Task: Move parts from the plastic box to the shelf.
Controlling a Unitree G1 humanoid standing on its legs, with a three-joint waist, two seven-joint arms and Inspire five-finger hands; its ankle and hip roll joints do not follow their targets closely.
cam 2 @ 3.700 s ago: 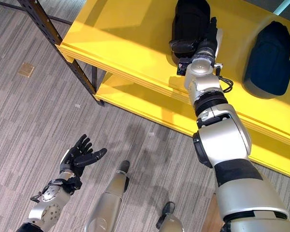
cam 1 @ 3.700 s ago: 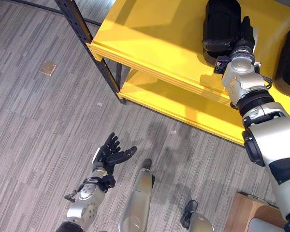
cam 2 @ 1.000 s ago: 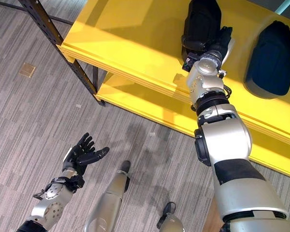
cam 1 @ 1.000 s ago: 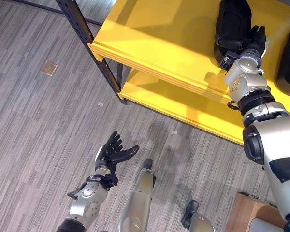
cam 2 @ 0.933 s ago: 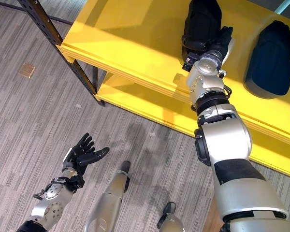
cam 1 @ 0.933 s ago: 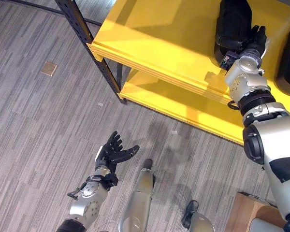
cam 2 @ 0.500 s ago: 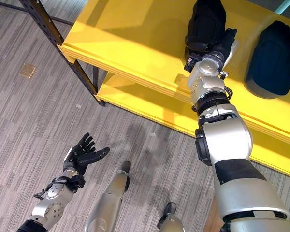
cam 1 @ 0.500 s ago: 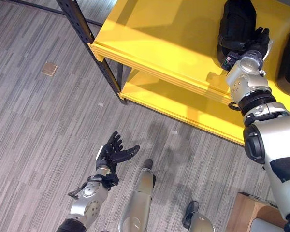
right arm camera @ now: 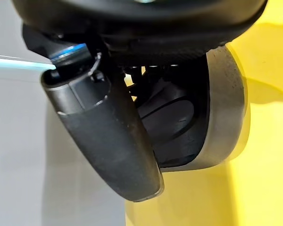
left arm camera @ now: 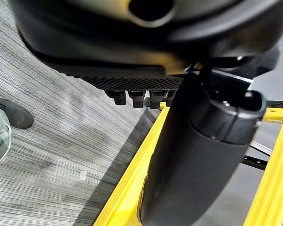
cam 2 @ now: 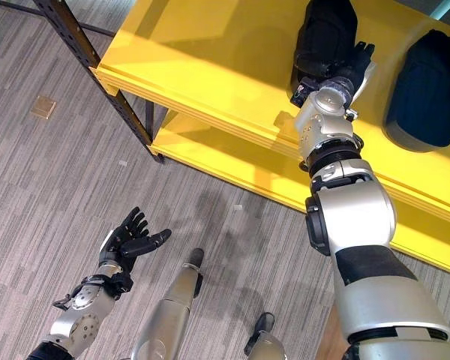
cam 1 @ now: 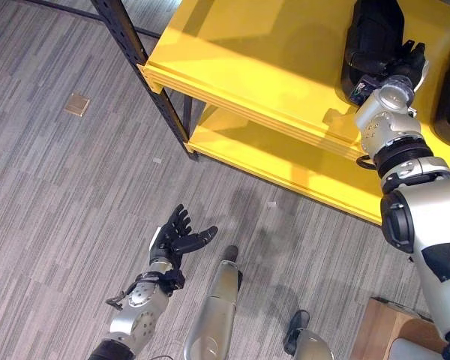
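My right hand (cam 2: 351, 67) is up on the top board of the yellow shelf (cam 1: 270, 67), fingers and thumb spread open at the near end of a black part (cam 2: 326, 37) with a grey rim; the right wrist view shows the thumb alongside that part (right arm camera: 188, 127), which is resting on the yellow board. A second dark part (cam 2: 426, 79) lies on the same board further to the right, well apart from the one at my right hand. My left hand (cam 1: 176, 238) hangs low over the floor, palm facing inward, fingers straight and spread wide, nothing in it; the left wrist view shows straight fingertips (left arm camera: 134, 96) past the palm with the yellow shelf edge beyond. The shelf has a second yellow board (cam 1: 285, 169) beneath the top one, and a black perforated steel upright (cam 1: 146, 67) stands at its left corner. The floor (cam 1: 60, 195) is grey striped carpet; a small square brass-coloured floor plate (cam 1: 77, 104) sits in it left of the shelf. A wooden-edged piece (cam 1: 379, 330) shows at the lower right corner; I can't tell what it is.
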